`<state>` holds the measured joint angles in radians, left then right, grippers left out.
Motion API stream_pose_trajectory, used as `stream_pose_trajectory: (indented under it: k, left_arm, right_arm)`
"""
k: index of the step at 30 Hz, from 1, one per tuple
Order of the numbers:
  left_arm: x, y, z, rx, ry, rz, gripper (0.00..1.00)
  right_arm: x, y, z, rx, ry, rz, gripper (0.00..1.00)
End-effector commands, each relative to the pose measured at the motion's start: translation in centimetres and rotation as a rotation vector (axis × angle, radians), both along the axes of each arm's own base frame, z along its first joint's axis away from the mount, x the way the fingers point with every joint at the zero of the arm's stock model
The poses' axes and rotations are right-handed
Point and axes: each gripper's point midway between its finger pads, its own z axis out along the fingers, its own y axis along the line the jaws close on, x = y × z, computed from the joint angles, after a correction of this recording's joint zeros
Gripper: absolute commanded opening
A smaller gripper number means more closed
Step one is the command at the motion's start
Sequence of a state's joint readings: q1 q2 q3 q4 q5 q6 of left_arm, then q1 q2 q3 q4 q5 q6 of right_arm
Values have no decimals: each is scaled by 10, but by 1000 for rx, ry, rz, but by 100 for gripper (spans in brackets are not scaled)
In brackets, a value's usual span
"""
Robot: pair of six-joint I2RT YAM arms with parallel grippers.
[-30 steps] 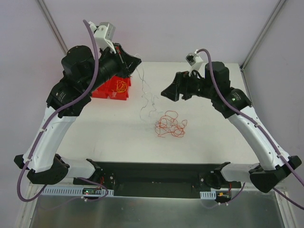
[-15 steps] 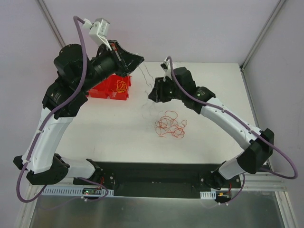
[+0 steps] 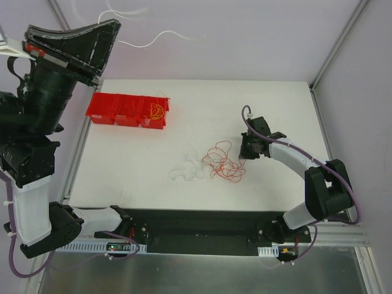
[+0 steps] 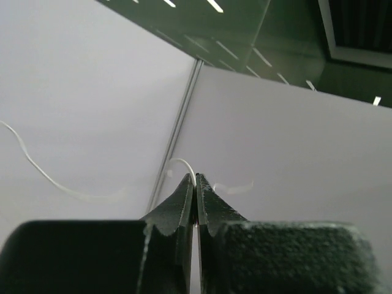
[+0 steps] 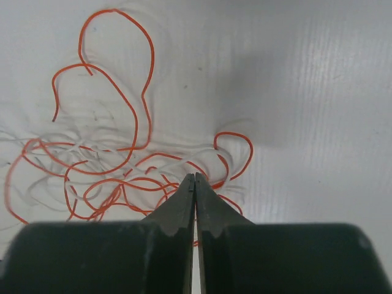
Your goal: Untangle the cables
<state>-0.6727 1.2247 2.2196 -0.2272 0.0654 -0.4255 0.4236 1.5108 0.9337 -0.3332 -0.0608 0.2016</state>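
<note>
The cables are thin curly wires. A red tangle (image 3: 223,162) lies on the white table (image 3: 135,153), with a small white bunch (image 3: 187,170) just to its left. My right gripper (image 3: 245,150) is down at the tangle's right edge. In the right wrist view its tips (image 5: 195,177) are shut where a red strand (image 5: 131,116) and a white strand (image 5: 79,147) cross. My left gripper (image 3: 114,26) is raised high at the far left, shut on a white wire (image 3: 147,43) that trails through the air. The left wrist view shows that wire (image 4: 184,164) pinched at the tips (image 4: 195,179).
A red bin (image 3: 113,107) with three compartments stands at the back left of the table, and orange and yellow wires (image 3: 156,111) fill its right compartment. Frame posts rise at the back corners. The arm bases sit along the near edge.
The left arm swung up and to the left, lifting the white wire off the table. The right arm came down onto the red tangle and its jaws closed. The white bunch shifted forward.
</note>
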Motion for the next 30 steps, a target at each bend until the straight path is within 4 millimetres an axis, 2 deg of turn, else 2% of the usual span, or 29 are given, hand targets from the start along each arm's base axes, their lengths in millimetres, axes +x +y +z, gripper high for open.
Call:
stream_pose_trajectory:
  k: [1, 3, 5, 8, 11, 15, 18, 19, 21, 26, 30]
  left_arm:
    - [6, 10, 18, -44, -71, 77, 0]
    - [18, 3, 3, -16, -36, 85, 0]
    - [31, 5, -15, 0, 16, 135, 0]
    - [55, 6, -51, 77, 94, 227, 0]
    - [86, 14, -96, 171, 211, 372, 0]
    - [121, 38, -141, 200, 373, 537, 0]
    - [144, 59, -172, 161, 487, 575, 0]
    - [157, 72, -187, 137, 539, 601, 0]
    - [175, 88, -204, 105, 603, 613, 0]
    - [222, 126, -227, 87, 690, 696, 0]
    - [261, 164, -241, 19, 761, 729, 0]
  right_arm:
    - [9, -20, 22, -35, -78, -29, 6]
    - [7, -25, 29, -51, -63, -14, 18]
    - [3, -23, 40, -46, -59, 24, 27]
    - [-5, -13, 57, 9, -53, 82, 33]
    - [-21, 4, 73, 113, -32, 143, 35]
    - [-38, 7, 87, 135, -3, 173, 35]
    - [-47, -1, 98, 117, -16, 181, 35]
    - [-50, -2, 102, 120, -29, 183, 36]
    - [-56, -3, 107, 127, -36, 188, 36]
    - [-67, -4, 113, 143, -33, 207, 36]
    - [-67, -12, 118, 102, -35, 220, 36]
